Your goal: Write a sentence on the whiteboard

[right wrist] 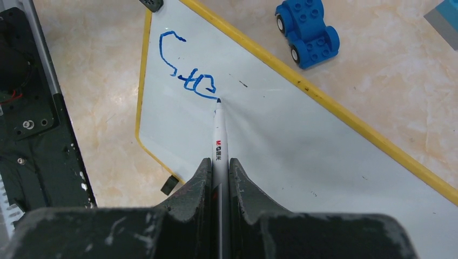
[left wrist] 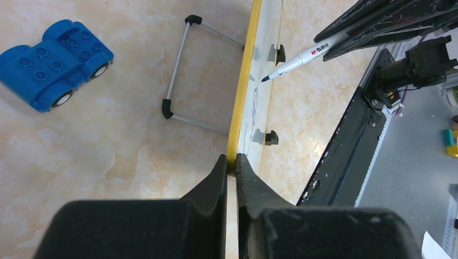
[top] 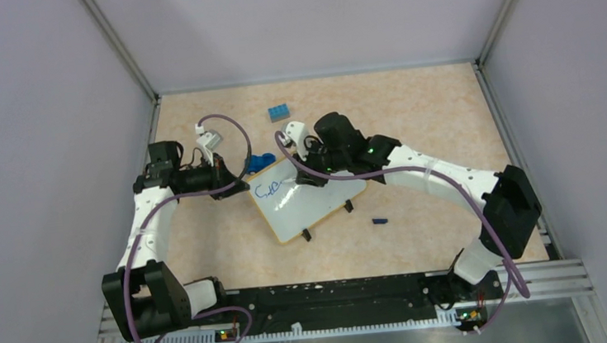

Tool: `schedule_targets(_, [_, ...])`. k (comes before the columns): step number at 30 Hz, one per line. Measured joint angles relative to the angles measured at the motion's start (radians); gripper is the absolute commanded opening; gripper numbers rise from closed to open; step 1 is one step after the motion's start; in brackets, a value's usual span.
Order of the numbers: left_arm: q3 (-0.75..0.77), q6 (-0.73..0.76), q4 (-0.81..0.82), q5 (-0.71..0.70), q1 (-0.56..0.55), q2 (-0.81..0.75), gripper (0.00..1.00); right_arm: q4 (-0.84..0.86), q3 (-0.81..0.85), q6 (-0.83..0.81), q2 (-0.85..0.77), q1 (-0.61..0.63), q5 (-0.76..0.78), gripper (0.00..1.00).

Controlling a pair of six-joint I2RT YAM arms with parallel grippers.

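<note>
Overhead, the whiteboard (top: 312,208) lies at an angle on the tabletop (top: 428,119) between my two arms. My left gripper (top: 239,185) meets its left corner and my right gripper (top: 309,173) reaches over its far edge. The sentence (top: 269,190) so far is a short blue scrawl near the left end of the board. A blue toy car (top: 262,162) sits just behind the board, a blue brick (top: 279,112) lies farther back, and a small dark cap (top: 380,220) rests on the tabletop to the right of the board.

From my left wrist, my left gripper (left wrist: 231,159) is nearly closed, pinching the yellow rim (left wrist: 243,81) of the whiteboard, which I see edge-on. Two black clip feet (left wrist: 268,137) stick out from the board's writing side. A thin wire stand (left wrist: 178,63) shows on the other side, with the toy car beyond it. The marker (left wrist: 302,56) slants in from the upper right, its tip close to the board.

From my right wrist, my right gripper (right wrist: 219,162) is clamped tight around the white marker barrel. The dark tip touches the white surface at the end of the blue scrawl. The toy car lies beyond the board's yellow edge.
</note>
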Motion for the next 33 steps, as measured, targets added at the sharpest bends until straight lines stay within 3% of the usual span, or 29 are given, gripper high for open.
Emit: schedule_targets(33, [-0.003,0.000,0.004,0.002,0.000,0.000,0.00,0.013,0.027,0.000,0.006,-0.013,0.024,0.00])
